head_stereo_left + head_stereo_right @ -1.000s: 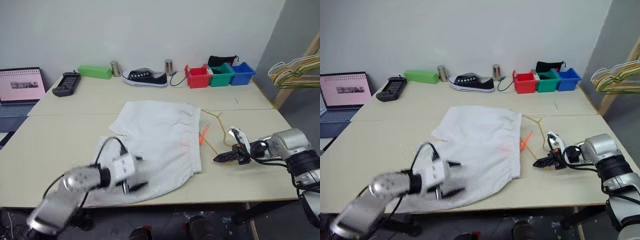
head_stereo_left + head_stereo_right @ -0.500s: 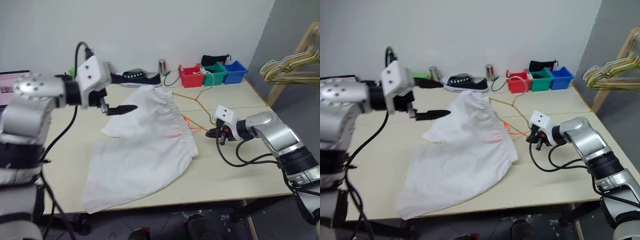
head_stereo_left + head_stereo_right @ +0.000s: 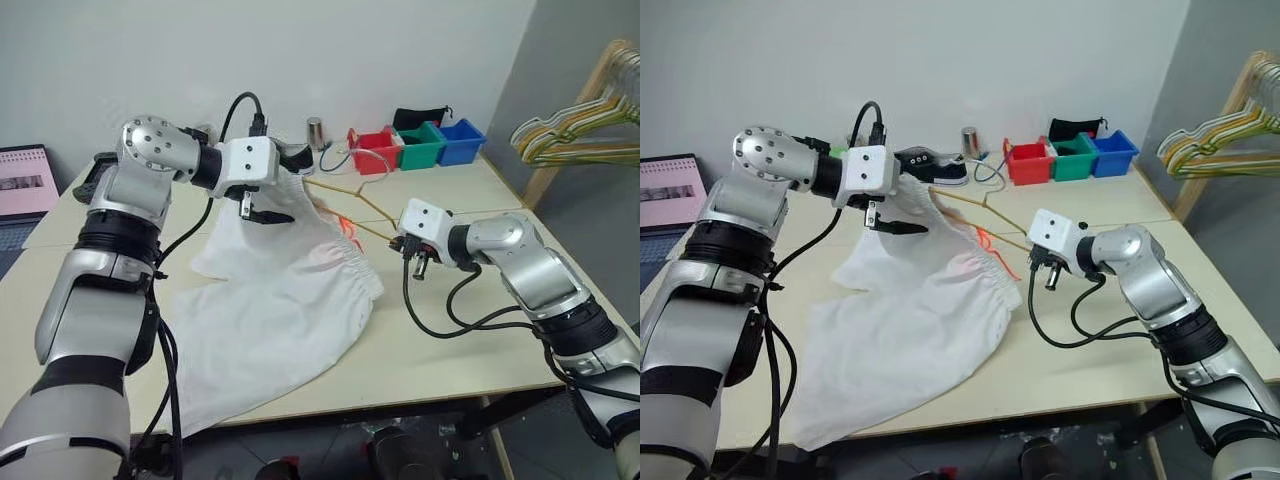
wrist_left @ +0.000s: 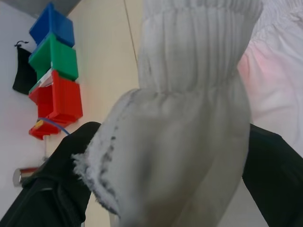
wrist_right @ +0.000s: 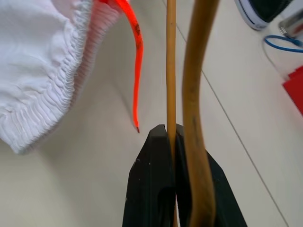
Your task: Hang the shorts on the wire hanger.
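The white shorts (image 3: 290, 300) lie spread on the table, their gathered waistband lifted at the far end. My left gripper (image 3: 293, 190) is open, its black fingers (image 4: 61, 170) set wide on either side of the raised waistband (image 4: 189, 94). The yellow-gold wire hanger (image 5: 196, 71) runs from my right gripper (image 3: 414, 256) up toward the waistband, where its far end is hidden by the cloth. That right gripper is shut on the hanger's thin wire, just right of the shorts. An orange-red strip (image 5: 136, 61) hangs at the waistband.
Along the back of the table stand red (image 3: 370, 150), green (image 3: 420, 145) and blue (image 3: 460, 140) bins, a metal can (image 3: 315, 132) and a black shoe (image 3: 940, 165). A laptop (image 3: 25, 180) is far left. A bunch of hangers (image 3: 570, 135) hangs on a wooden rack at right.
My left gripper rose from the shorts' near hem to the waistband, which now stands off the table. The right gripper rolled and carried the hanger up and left. The camera also shifted.
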